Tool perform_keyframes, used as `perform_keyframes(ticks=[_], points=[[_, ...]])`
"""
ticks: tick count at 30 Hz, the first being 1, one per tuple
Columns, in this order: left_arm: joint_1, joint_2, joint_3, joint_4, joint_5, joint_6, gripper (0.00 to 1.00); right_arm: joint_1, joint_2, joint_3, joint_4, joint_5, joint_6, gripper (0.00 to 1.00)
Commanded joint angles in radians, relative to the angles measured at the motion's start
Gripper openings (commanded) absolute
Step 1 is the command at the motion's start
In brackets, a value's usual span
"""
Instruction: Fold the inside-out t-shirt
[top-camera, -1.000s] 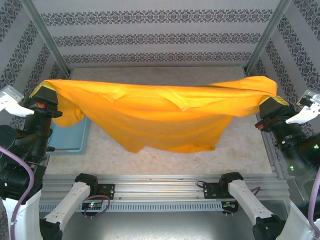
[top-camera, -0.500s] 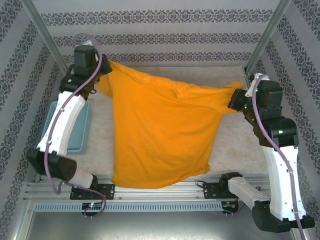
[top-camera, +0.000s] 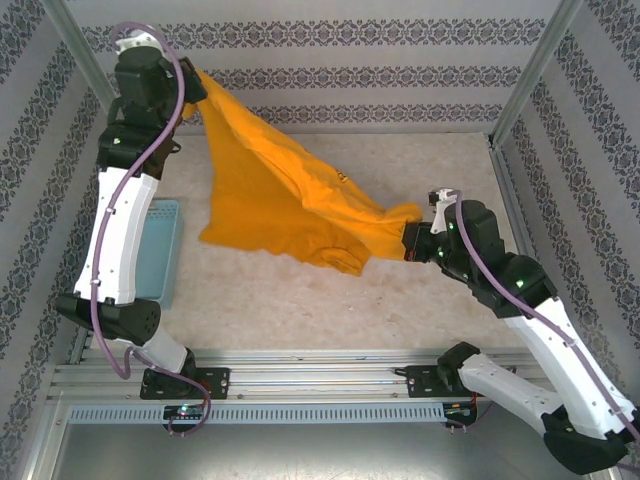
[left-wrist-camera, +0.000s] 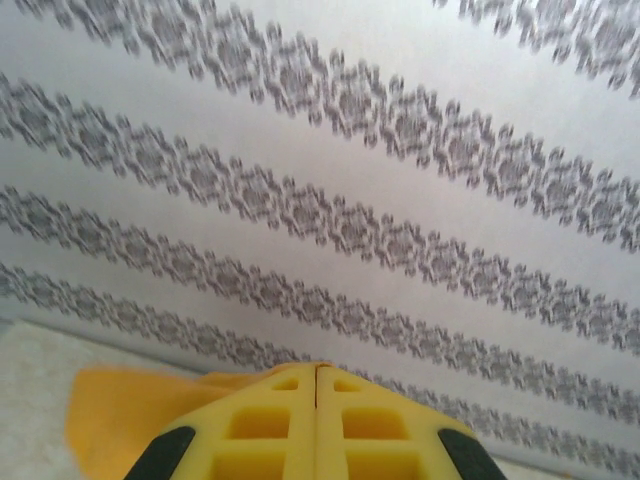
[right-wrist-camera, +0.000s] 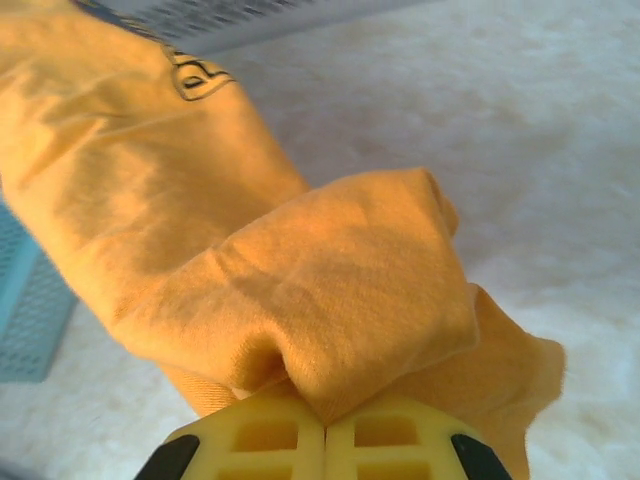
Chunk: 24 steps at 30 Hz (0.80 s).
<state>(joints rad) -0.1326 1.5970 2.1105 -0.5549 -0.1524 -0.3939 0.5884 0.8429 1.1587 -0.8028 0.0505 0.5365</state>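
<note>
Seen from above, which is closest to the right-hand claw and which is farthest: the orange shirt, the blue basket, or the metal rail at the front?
1. Orange shirt: pinched in the right gripper, so touching it.
2. Metal rail: runs along the front edge, toward the arm's base.
3. Blue basket: far across on the left side.

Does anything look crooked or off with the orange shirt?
Yes. The t-shirt hangs lopsided: the left gripper pinches one end high by the back wall, the right gripper holds the other low, so it sags twisted and bunched.
</note>
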Motion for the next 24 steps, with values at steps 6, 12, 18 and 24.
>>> perform_keyframes(ticks=[6, 12, 18, 24], points=[[0.045, -0.065, 0.21, 0.041, -0.215, 0.175, 0.0, 0.533, 0.138, 0.083, 0.172, 0.38, 0.07, 0.0], [0.049, 0.052, 0.4, 0.022, -0.137, 0.186, 0.0, 0.685, 0.297, 0.12, 0.296, 0.424, 0.068, 0.0], [0.033, 0.256, 0.522, 0.048, 0.066, 0.11, 0.0, 0.684, 0.249, 0.023, 0.294, 0.513, 0.186, 0.0], [-0.099, 0.514, 0.56, 0.158, 0.208, 0.141, 0.0, 0.632, 0.071, -0.234, 0.287, 0.507, 0.458, 0.0]])
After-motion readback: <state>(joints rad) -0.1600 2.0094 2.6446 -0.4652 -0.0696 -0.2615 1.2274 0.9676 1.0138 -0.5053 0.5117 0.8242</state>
